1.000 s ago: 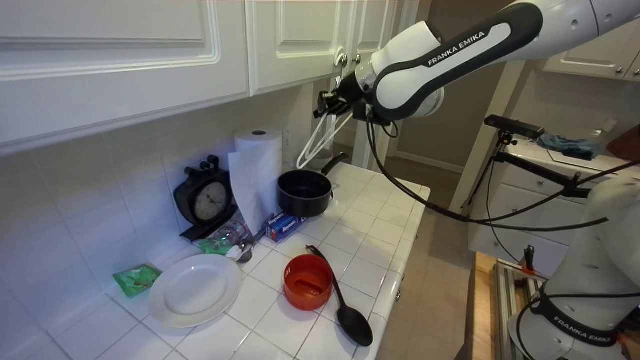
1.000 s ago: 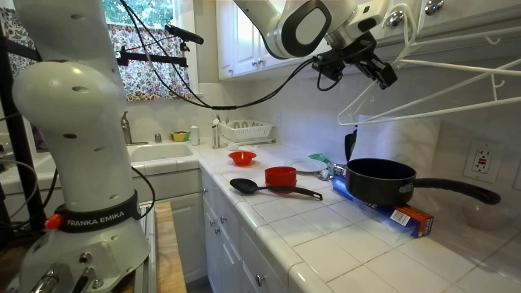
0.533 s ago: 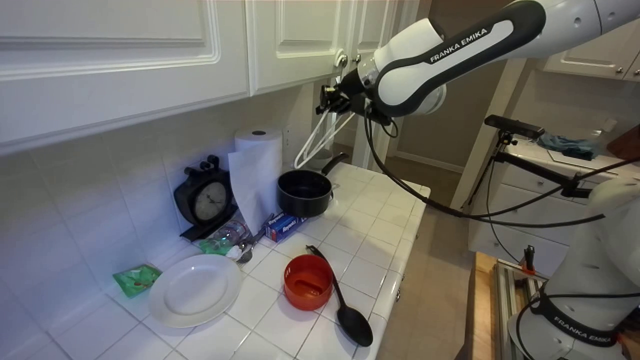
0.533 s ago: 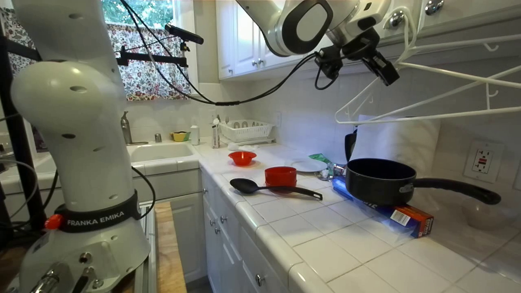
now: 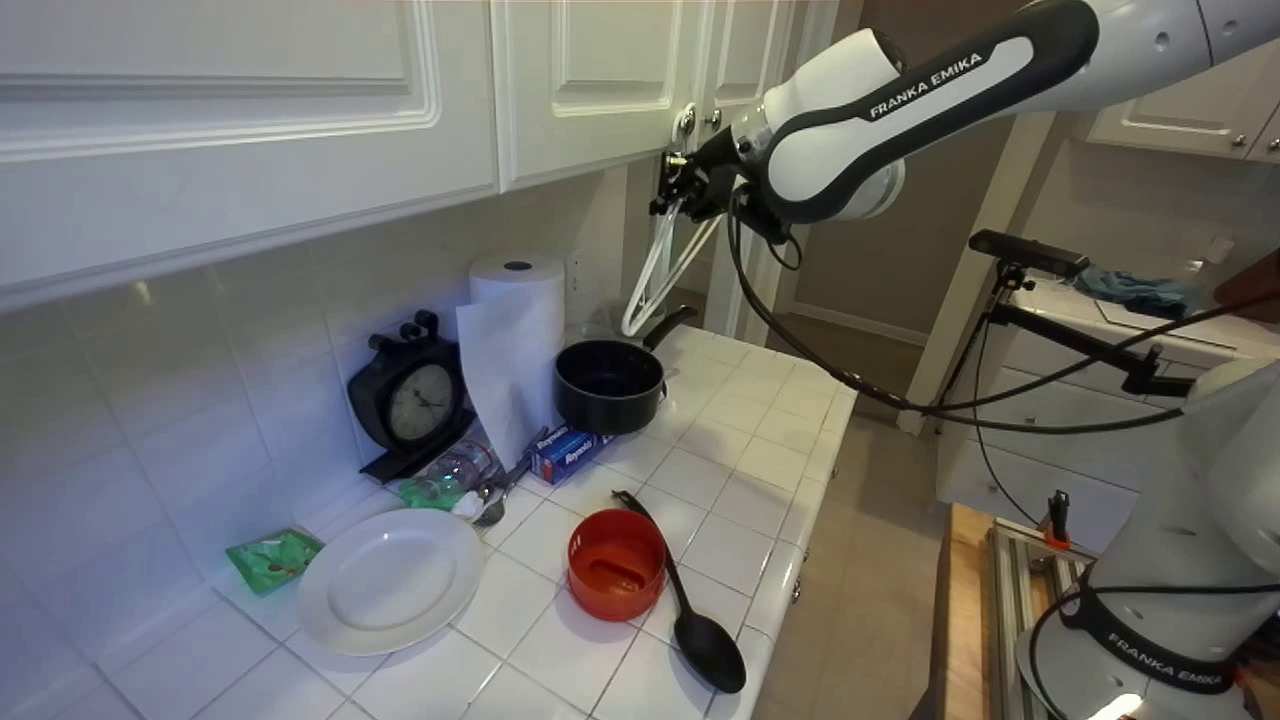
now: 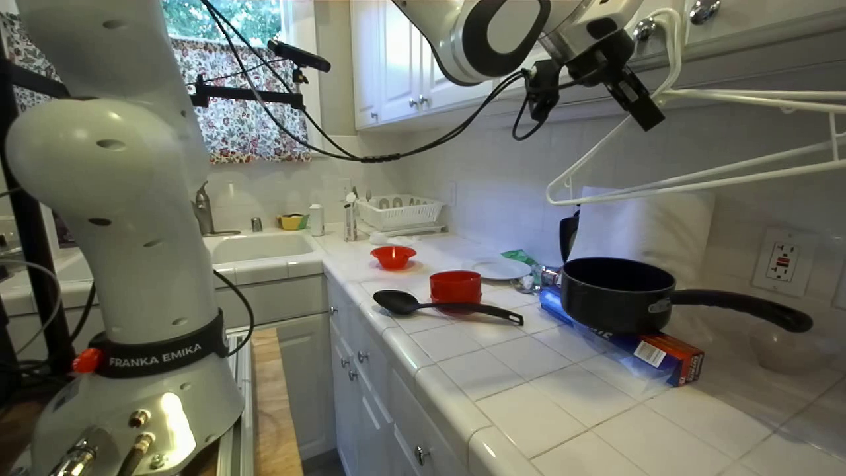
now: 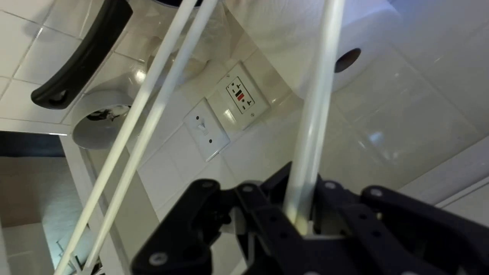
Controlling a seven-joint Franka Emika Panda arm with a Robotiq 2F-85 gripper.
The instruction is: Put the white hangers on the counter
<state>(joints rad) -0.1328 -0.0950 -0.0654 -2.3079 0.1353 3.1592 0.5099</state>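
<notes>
- Gripper (image 6: 648, 114): jaws closed on a bar of the white hangers (image 7: 318, 103), above the counter (image 6: 535, 413);
- They appear hooked over the cabinet knob (image 6: 644, 30); a direct pull may wrench them loose;
- Lowering here may strike the saucepan (image 6: 608, 309).

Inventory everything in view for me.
hangers: at least two, white, at cabinet knob
counter: one, white, below cabinets
cabinets: several, white, above counter
pot: one, black, on box
box: at least one, blue/orange, counter
paper roll: one, white, by wall
dial: one, pale, by wall
plate: one, white, counter
packet: one, green, by plate
clutter: uncounted, mixed, by plate
cup: one, red, counter
spoon: one, black, by cup
bowl: one, red, toward sink
sink: one, white, under window
dish rack: one, white, counter
arm: one, mainly white, over counter
gripper: one, black, shut on hangers
</notes>
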